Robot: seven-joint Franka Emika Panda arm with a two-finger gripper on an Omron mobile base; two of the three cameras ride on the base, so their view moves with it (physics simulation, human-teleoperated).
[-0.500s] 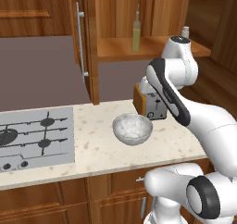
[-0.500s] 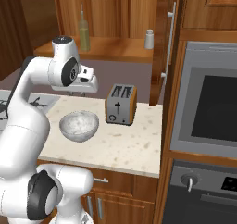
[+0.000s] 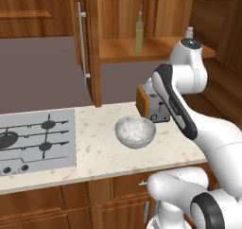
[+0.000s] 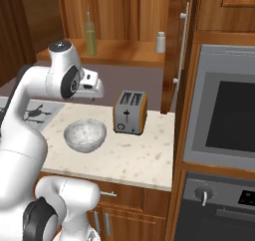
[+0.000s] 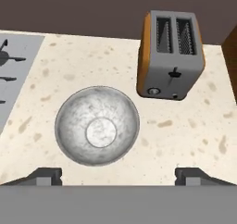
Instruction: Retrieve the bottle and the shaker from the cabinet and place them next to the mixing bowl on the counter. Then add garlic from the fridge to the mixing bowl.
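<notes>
Currently the gripper [image 5: 118, 174], fingers spread wide and empty, sits at bottom centre, with the mixing bowl [image 5: 97, 125] centre-left and toaster [image 5: 170, 54] upper right.

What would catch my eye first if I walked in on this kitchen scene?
Probably the mottled silvery mixing bowl on the beige speckled counter, beside an orange-sided toaster. Above, a tall slim bottle of yellow-green oil stands on the open reddish-brown cabinet's shelf.

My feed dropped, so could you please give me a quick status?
Hand open, empty, above bowl. Bottle and shaker on cabinet shelf. Toaster beside bowl.
</notes>
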